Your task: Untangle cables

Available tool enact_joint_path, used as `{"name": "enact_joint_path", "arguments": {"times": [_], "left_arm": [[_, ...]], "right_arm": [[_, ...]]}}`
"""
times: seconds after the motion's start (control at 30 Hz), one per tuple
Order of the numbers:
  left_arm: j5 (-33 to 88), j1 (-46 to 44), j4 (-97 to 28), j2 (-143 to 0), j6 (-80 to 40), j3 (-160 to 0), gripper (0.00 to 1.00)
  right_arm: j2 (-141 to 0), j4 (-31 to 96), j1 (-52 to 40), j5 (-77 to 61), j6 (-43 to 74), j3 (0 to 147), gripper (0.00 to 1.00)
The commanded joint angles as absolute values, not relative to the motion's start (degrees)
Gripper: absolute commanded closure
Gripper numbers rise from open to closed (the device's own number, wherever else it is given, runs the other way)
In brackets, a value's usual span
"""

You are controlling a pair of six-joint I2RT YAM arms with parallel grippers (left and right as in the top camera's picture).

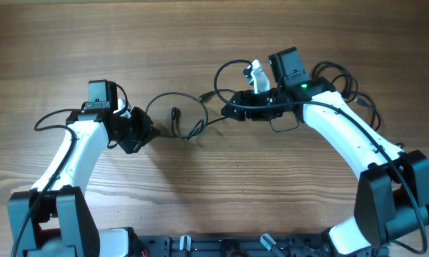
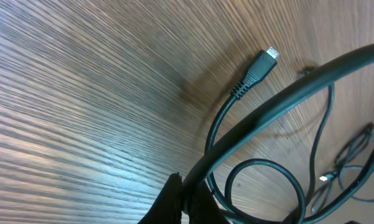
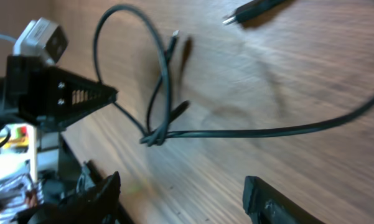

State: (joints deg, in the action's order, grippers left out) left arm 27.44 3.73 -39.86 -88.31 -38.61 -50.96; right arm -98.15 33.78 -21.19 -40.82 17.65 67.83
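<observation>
- Left gripper (image 2: 182, 200) pinches one black cable (image 2: 280, 98) tight, probably to anchor it against pulling.
- Crossing strands (image 3: 152, 138) lie mid-table on the wooden table (image 1: 200, 43), between the arms.
- Right gripper (image 3: 180, 186) hangs wide and empty, seemingly ready to grasp a strand.

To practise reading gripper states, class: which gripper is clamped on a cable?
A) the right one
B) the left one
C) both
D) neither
B: in the left wrist view the left gripper is shut on a cable, while the right gripper stands open with nothing between its fingers.
</observation>
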Motion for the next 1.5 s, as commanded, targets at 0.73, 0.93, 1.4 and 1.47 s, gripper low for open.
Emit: {"name": "enact_joint_path", "arguments": {"times": [0.73,0.93,1.4,1.47], "left_arm": [[46.04,3.99,-36.25,-88.07,-42.68,-50.48,0.96],[51.46,3.99,-36.21,-88.07,-42.68,-50.48,0.96],[52.03,3.99,-36.23,-88.07,-42.68,-50.48,0.96],[53.39,3.99,-36.21,-88.07,-42.68,-50.48,0.96]], "right_arm": [[-98.91,29.19,-31.77,-30.96,42.46,67.79,0.69],[-99.13,29.15,-31.81,-27.88,42.39,67.79,0.64],[-99.15,26.57,-31.0,-23.73,41.78,67.79,0.71],[-99.15,26.33,-31.0,-23.73,41.8,67.79,0.75]]}}
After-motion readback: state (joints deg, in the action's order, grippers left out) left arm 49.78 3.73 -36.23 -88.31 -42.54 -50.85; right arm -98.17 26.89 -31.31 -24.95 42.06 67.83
